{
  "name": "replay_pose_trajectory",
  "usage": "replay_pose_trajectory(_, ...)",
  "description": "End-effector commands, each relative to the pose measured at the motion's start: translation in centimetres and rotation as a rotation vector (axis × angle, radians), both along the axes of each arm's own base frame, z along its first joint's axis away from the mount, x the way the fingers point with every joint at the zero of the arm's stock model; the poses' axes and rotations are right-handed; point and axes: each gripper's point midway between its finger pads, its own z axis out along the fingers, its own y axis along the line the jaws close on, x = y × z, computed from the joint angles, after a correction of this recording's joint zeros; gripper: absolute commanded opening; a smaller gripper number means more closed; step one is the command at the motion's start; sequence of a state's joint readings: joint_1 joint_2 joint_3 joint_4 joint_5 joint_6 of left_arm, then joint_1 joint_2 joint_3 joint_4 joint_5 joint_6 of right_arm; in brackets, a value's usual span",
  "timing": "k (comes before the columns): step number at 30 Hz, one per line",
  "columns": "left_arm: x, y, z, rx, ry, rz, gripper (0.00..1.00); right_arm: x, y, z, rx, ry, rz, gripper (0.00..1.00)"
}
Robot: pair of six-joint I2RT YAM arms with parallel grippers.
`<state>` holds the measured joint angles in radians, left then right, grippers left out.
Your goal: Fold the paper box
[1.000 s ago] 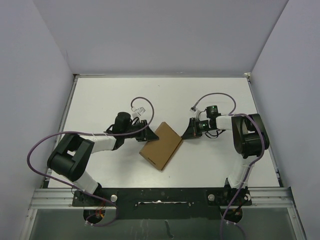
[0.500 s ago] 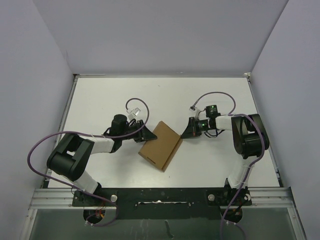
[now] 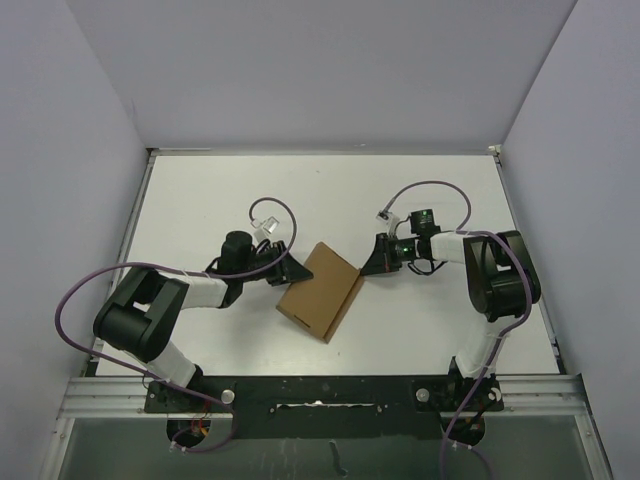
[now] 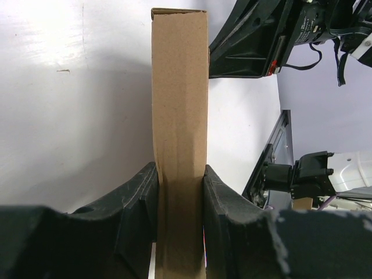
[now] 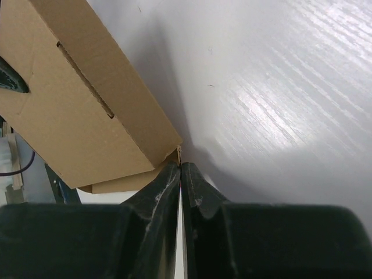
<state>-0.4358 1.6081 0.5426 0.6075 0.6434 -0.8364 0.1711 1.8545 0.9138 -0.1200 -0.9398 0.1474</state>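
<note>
Observation, top view: paper box (image 3: 322, 291) sits about mid-worktop (image 3: 200, 200), somewhat closer to the near edge than the far one. It is turned diagonally, so its corners point toward the worktop's edges. It lies between the two arms.

Appearance: plain brown cardboard, folded up into a thin rectangular box. The broad upper face is smooth and unprinted. A narrow, darker side wall shows along its near-right edge. In the right wrist view the box (image 5: 75, 104) shows a long thin slot (image 5: 87, 81) cut along one crease, and a second layer of cardboard peeks out beneath the bottom corner. In the left wrist view the box (image 4: 180, 116) appears edge-on as a narrow brown strip with faint lengthwise creases and a squared-off far end.

Left gripper (image 3: 293, 270): at the middle of the box's far-left edge. In its own camera the left gripper (image 4: 180, 174) is closed narrowly on the box's thickness, and each black finger (image 4: 142, 192) presses flat against one side.

Right gripper (image 3: 372, 262): at the box's right corner. In its wrist view the right gripper (image 5: 181, 168) is drawn in to a hairline. Its tips meet the box's corner, where a thin cardboard edge reaches them. Cannot tell whether that edge is actually pinched.

Purple cables (image 3: 85, 290) loop off both arms.
</note>
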Motion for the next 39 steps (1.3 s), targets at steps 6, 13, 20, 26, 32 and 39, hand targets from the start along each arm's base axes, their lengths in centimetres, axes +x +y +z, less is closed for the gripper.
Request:
replay_pose_trajectory(6,1.9,1.3,0.2,0.016,-0.068,0.094,0.02,0.3,0.5,1.7,-0.026,-0.124,0.063,0.12)
replay_pose_trajectory(13,1.7,1.3,-0.1,0.012,-0.065,0.078,0.02,0.4,0.3,1.8,-0.035,-0.141,0.078,0.24)
replay_pose_trajectory(20,1.6,1.3,-0.6,0.002,-0.048,0.062,0.02,1.6,0.3,3.4,-0.014,-0.253,0.121,0.32)
replay_pose_trajectory(26,1.7,1.5,-0.9,-0.014,-0.030,0.061,0.01,1.9,1.3,4.7,0.096,-0.360,0.221,0.45)
replay_pose_trajectory(32,1.4,2.0,-1.5,-0.002,0.003,0.043,0.01,1.6,1.5,7.2,0.194,-0.524,0.198,0.62)
replay_pose_trajectory(39,1.6,2.3,-2.1,-0.007,0.027,0.042,0.01,1.7,0.9,3.8,0.196,-0.299,0.111,0.60)
